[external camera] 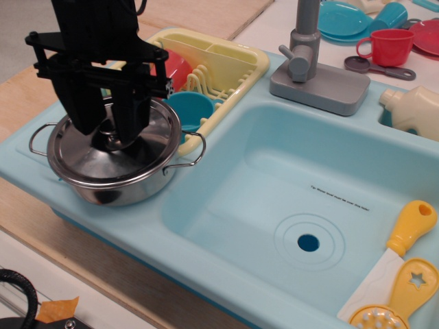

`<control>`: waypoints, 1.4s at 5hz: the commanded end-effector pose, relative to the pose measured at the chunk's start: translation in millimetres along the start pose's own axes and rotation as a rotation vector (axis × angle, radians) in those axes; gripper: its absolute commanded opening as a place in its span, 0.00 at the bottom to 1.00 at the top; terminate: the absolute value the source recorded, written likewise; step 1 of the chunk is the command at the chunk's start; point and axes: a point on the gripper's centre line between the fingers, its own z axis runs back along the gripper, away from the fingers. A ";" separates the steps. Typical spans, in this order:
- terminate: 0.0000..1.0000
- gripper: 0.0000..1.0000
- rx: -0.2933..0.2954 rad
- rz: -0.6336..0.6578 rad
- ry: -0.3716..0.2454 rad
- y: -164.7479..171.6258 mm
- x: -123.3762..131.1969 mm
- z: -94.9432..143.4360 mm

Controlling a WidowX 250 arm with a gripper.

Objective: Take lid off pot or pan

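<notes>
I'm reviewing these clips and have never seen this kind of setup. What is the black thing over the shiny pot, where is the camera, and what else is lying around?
The black thing is the robot's gripper, a two-fingered claw at the end of its one arm. The only camera looks down from the front and above. The fingers straddle the small knob in the middle of the lid, but whether they have pinched it is hidden from view. The lid sits on the steel pot, which stands on the left ledge of a pale blue toy sink. Behind the pot is a yellow dish rack holding a turquoise bowl. A grey faucet stands at the back, and a yellow-handled spatula lies at the right edge.
</notes>
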 end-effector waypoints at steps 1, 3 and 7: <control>0.00 0.00 -0.004 0.004 -0.009 1.5 2.0 -1.2; 0.00 0.00 0.033 0.007 -0.036 -8.5 -0.3 18.2; 0.00 0.00 -0.004 -0.075 -0.147 -101.7 4.9 32.5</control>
